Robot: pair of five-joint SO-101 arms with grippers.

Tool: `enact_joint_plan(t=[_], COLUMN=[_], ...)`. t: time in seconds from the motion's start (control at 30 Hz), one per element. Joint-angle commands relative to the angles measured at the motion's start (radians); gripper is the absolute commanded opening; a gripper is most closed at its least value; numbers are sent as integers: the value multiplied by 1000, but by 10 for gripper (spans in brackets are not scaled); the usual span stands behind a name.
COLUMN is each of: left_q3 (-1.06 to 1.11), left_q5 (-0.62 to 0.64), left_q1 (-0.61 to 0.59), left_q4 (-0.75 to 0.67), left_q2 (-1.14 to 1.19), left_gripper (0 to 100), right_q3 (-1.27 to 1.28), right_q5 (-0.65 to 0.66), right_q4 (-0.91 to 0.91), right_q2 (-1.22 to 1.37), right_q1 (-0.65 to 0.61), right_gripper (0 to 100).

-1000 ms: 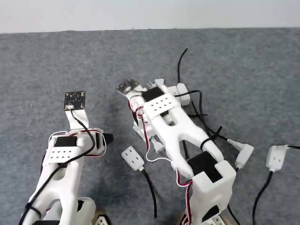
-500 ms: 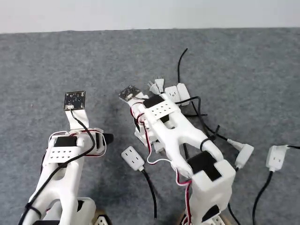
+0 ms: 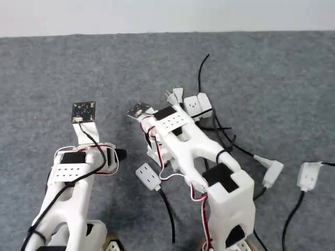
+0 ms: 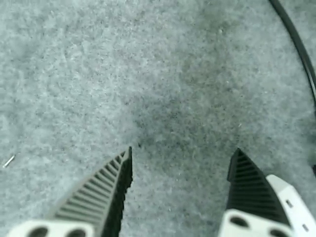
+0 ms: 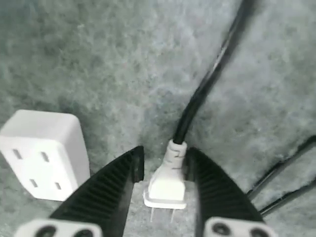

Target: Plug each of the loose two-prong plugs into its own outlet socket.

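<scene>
Lab-style test bench — grey carpet (image 3: 272, 73), bare white wall (image 3: 157, 15).

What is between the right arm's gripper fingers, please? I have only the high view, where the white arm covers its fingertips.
Observer: In its wrist view the right gripper is partly open around a white two-prong plug with a black cord.
Operator: Which way do the prongs face?
Observer: Back toward the wrist camera; the cord runs away from it.
Operator: And the left gripper?
Observer: The left gripper is open over bare grey carpet, with nothing between its black ribbed fingers.
</scene>
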Motion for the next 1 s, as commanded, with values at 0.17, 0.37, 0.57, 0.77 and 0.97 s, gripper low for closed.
enact_joint_plan(t=[0.17,0.37,0.57,0.77,0.97], left_q3=[-30,-30,-111,-245,-130], left_q5=[-12,-11,69,275,414], left_q1=[3,5,69,222,365], left_q4=[-25,-21,187,374,319], left_q2=[2,2,-2,0,2], left_gripper=[301,301,301,301,301], right_q3=[-21,-25,80,230,229], right_q5=[-43,-66,-150,-149,-144], right_q4=[-2,25,-44,-236,-237], right_q2=[8,-59,-252,-277,-277], right_q1=[25,47,76,122,122], right_gripper=[23,9,9,9,9])
